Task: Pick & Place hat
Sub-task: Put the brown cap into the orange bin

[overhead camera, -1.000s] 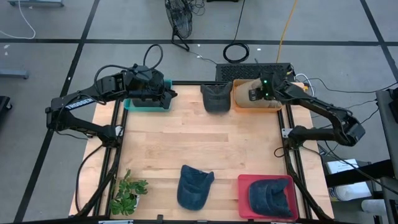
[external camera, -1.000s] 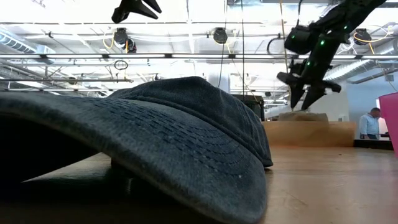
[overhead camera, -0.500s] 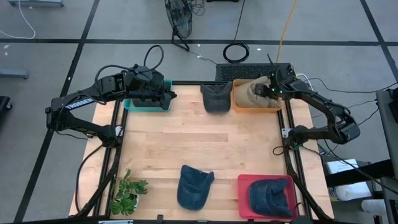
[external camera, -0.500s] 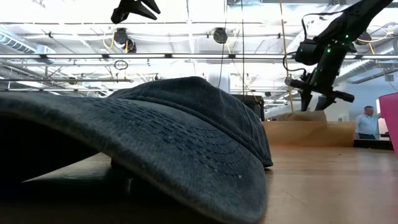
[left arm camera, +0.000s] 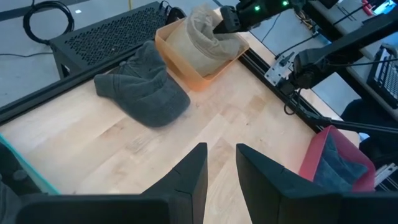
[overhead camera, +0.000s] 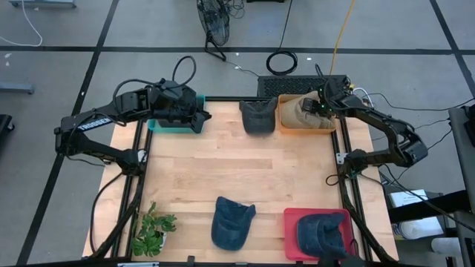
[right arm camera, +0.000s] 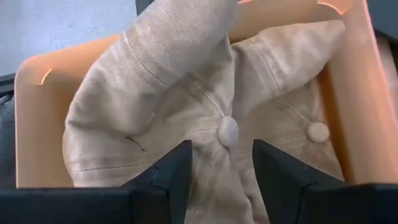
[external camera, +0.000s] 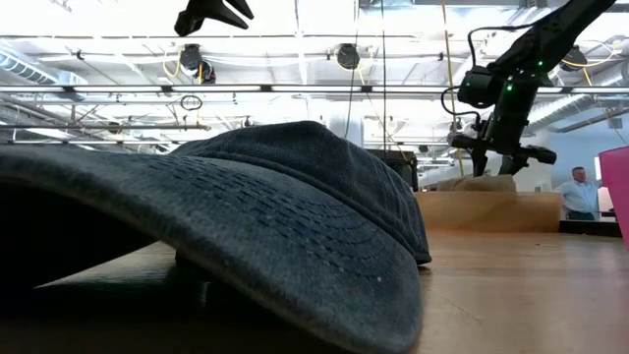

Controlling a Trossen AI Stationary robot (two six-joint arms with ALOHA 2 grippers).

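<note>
**Right hand poised over the beige hats in the orange bin**

At the upper right of the overhead frame, the right hand (overhead camera: 320,106) hangs just over the orange bin (overhead camera: 286,123), where a beige hat (right arm camera: 186,99) lies crumpled on top of a second beige hat (right arm camera: 305,118). From its own wrist camera the two fingers (right arm camera: 171,174) stand apart, with the top button of the upper hat showing in the gap between them; nothing is gripped.

The left hand (left arm camera: 217,171) waits at the upper left of the overhead frame, above the teal bin (overhead camera: 159,126), its fingers a little apart and holding nothing.

Other hats lie around the tabletop (overhead camera: 245,170): a dark grey hat (overhead camera: 257,116) just beside the orange bin, a blue hat (overhead camera: 231,221) at the lower centre, and another blue one in the red bin (overhead camera: 291,241) at the lower right. A small plant (overhead camera: 152,228) sits at the lower left.

What I'd worry about:

- The two beige hats are stacked and overlapping. If the fingers close deep, they may pinch fabric from both and carry both out, or drag the lower one over the wall.
- The upper hat is soft and folded, so a shallow pinch near the button could slip off as the arm lifts.
- The bin walls stand close on either side of the hat; a finger coming down off-centre could catch the rim and shove or tip the bin toward the grey hat.
</note>
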